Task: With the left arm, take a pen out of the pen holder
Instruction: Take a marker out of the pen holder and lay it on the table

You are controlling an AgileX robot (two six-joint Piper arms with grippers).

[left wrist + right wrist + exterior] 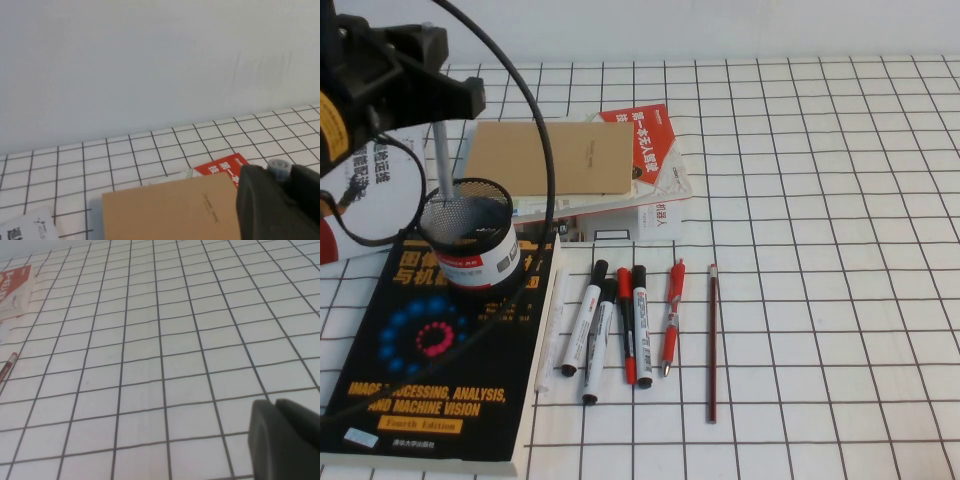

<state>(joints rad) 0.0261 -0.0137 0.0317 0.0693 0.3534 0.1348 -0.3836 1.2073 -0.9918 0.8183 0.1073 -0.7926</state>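
While right gripper [276, 406] hovers, left gripper [437, 118]: pen [439, 160] upright.

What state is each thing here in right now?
grey pen: upright, lower end inside pen holder.
pen holder: upright on black book.
left gripper: jaws shut on grey pen, above pen holder.
right gripper: jaws together, empty, over grid cloth.
markers: lying flat beside black book.

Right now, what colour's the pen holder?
Black mesh, high view. Left gripper above holds pen; right gripper over table.
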